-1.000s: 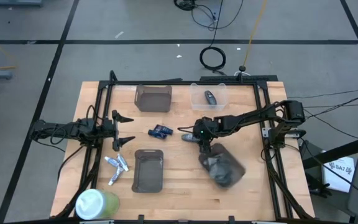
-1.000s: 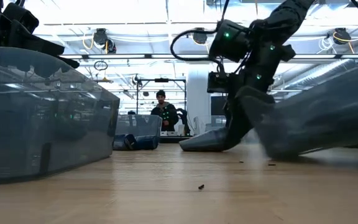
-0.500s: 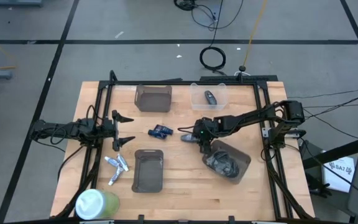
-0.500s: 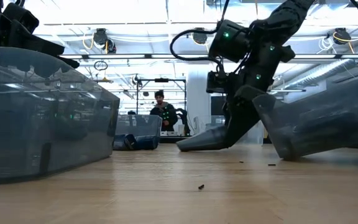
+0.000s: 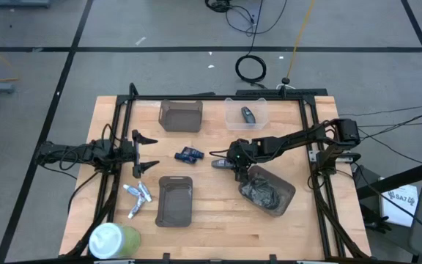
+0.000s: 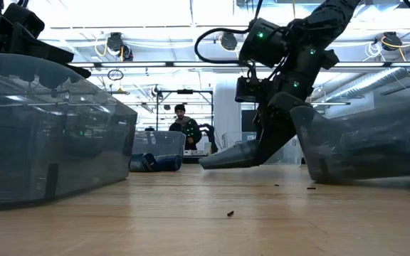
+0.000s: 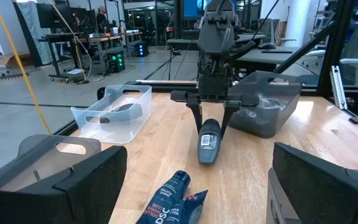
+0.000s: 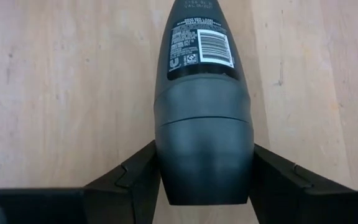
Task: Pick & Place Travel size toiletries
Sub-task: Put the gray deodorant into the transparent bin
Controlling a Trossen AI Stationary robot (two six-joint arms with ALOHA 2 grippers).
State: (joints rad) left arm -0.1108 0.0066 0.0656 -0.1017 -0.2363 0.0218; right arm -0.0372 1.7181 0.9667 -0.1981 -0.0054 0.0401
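The travel size toiletries (image 5: 137,196), small white-and-silver tubes, lie on the wood near the table's left, beside a dark tray (image 5: 175,199). No gripper is at them. My left gripper (image 5: 142,154) (image 7: 197,171) hovers open above and beyond them. My right gripper (image 5: 224,162) (image 6: 263,142) (image 8: 204,183) is mid-table, shut on a dark grey roll-on bottle (image 5: 218,163) (image 7: 209,142) with a barcode label. Two dark blue tubes (image 5: 189,155) lie between the grippers. My right gripper pinches the grey bottle by its plain cap end (image 8: 204,149), one finger (image 8: 132,177) on each side. The fingers come from the table's right, slanting down. The bottle sticks out past the fingertips toward the table's left, its labelled end (image 6: 212,161) low over the wood.
A dark bin with crumpled contents (image 5: 268,189) sits just right of my right gripper. At the far edge stand a dark bin (image 5: 180,115) and a clear bin (image 5: 246,114) with a dark item. A white-and-green round thing (image 5: 112,240) is at the near-left corner.
My right gripper has barely moved, but has closed on the grey bottle. The dark bin beside it, tipped and blurred a second ago, has dropped back and now rests level on the table.
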